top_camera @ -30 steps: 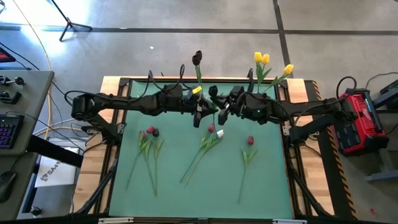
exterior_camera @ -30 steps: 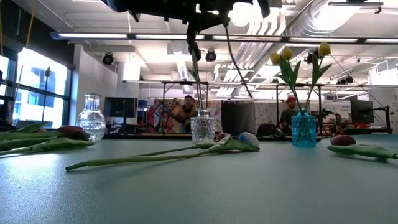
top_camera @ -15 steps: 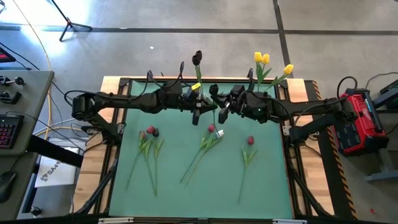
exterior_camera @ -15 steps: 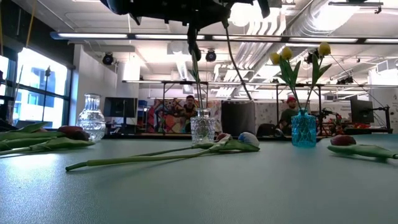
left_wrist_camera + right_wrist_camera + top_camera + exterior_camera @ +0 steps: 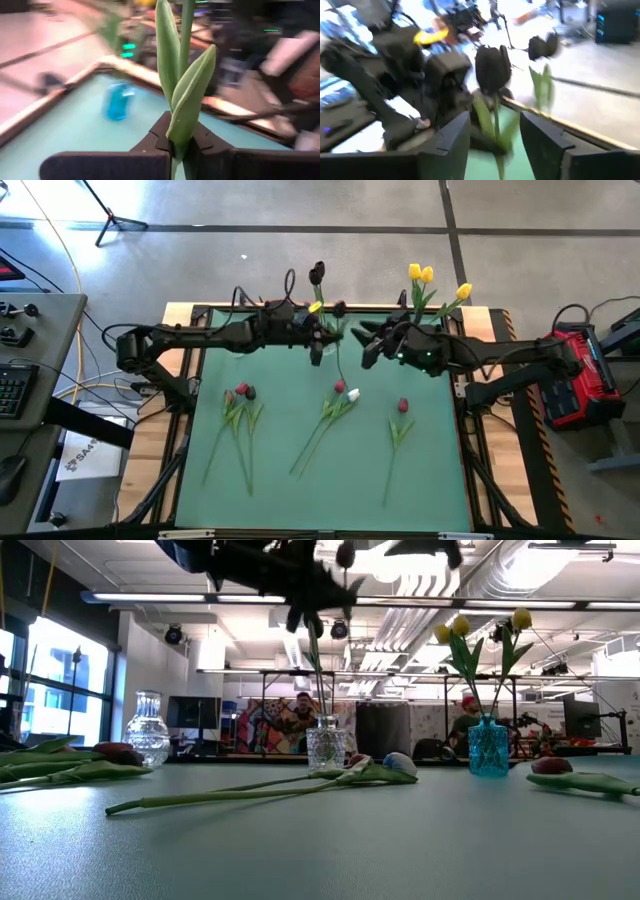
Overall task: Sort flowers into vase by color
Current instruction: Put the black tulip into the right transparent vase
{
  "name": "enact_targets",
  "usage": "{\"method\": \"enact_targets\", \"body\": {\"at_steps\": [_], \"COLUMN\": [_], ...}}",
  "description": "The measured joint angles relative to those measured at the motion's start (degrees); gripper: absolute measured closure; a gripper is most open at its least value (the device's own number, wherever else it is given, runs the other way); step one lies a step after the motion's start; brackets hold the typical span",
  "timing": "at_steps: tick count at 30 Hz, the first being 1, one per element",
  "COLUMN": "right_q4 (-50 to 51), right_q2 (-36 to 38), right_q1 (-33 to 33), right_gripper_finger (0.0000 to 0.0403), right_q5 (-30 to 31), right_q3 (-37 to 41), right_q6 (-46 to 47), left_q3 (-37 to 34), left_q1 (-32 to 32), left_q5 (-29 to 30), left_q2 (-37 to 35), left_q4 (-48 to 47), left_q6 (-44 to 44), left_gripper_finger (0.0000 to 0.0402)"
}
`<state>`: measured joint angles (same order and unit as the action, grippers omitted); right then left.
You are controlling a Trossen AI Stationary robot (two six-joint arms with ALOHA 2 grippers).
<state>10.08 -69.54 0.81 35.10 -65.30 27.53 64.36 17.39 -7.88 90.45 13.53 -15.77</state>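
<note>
Left gripper now alone clamps the black tulip near the table's far edge; right gripper, open, has let go, handover done

Green mat-covered table with wooden edges. Red boxy device on floor off its right side. Grey side desk with dark keyboard at left. Two seated people in room behind table.

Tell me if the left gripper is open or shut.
Shut. In the left wrist view the left gripper has both fingers pressed against a green stem, leaves rising between them.
</note>
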Motion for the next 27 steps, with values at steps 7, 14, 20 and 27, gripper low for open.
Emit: {"method": "enact_targets", "body": {"at_steps": [7, 14, 20, 27], "right_q4": [15.6, 18.0, 18.0, 19.0], "right_q2": [2.9, 2.9, 2.9, 2.9], "right_q1": [-0.2, -0.2, -0.2, -1.7], "right_gripper_finger": [0.0226, 0.0226, 0.0226, 0.0226], "right_q5": [4.1, 4.2, 5.2, 4.8], "right_q3": [0.0, 0.0, 0.0, 0.0], "right_q6": [7.0, 8.7, 8.6, 8.6], "left_q3": [0.0, 0.0, 0.0, 0.0], "left_q1": [5.1, 8.4, 8.5, 8.3], "left_q5": [14.6, 14.3, 14.2, 14.0], "left_q2": [0.0, 0.0, -0.6, -4.3], "left_q4": [3.0, 7.9, 7.6, 0.6], "left_q6": [12.1, 13.0, 12.7, 12.9], "left_gripper_finger": [0.0401, 0.0401, 0.0401, 0.0401]}}
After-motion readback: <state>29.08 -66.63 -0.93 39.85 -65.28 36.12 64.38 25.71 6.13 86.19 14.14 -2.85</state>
